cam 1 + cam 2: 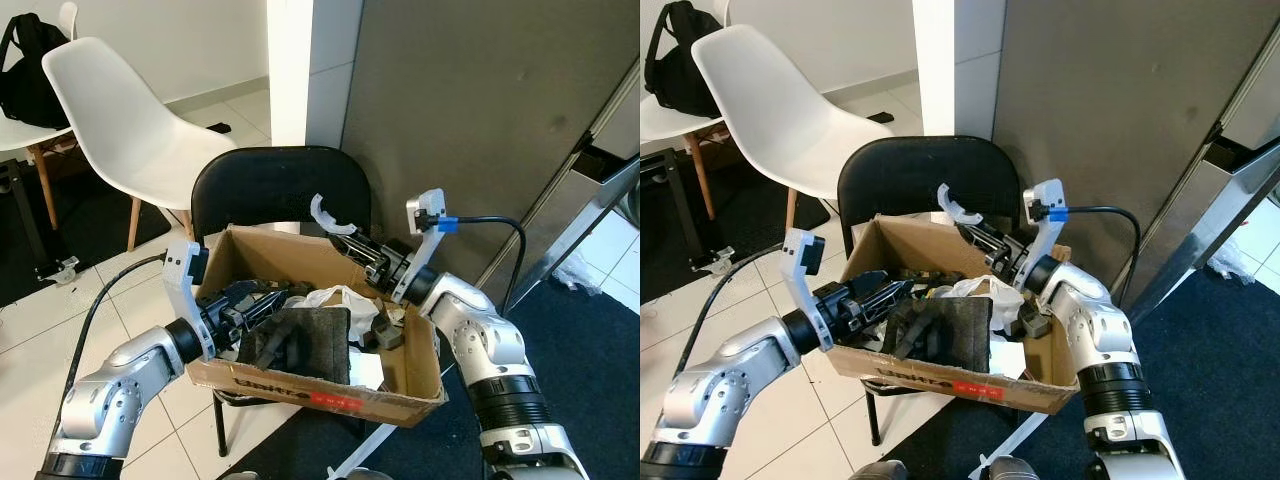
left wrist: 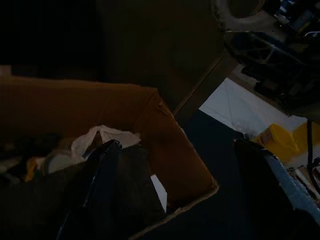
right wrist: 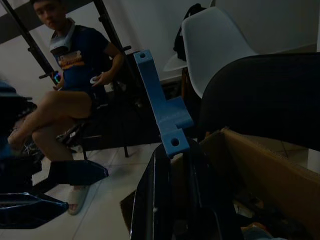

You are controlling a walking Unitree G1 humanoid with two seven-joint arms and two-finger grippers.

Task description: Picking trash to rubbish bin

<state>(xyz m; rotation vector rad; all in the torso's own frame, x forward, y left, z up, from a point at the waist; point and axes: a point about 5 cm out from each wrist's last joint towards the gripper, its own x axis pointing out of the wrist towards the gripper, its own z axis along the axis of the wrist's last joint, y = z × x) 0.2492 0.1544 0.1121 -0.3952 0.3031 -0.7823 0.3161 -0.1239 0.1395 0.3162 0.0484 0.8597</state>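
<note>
A brown cardboard box (image 1: 300, 385) full of trash rests on the seat of a black chair (image 1: 270, 185). Inside lie a dark grey pad (image 1: 305, 345), a crumpled white bag (image 1: 340, 297) and dark scraps. My right gripper (image 1: 352, 243) hovers over the box's back rim, shut on a curved white plastic bracket (image 1: 324, 214); the bracket (image 3: 161, 107) sticks up from between its fingers (image 3: 155, 190). My left gripper (image 1: 262, 295) reaches into the left part of the box just above the dark trash, and its fingers (image 2: 100, 190) stand wide apart with nothing held.
A white shell chair (image 1: 120, 130) stands behind on the left, with a black backpack (image 1: 25, 70) on another white chair. A grey panel (image 1: 470, 100) and a metal leg rise at the right. A person (image 3: 75, 75) sits on a chair across the tiled floor.
</note>
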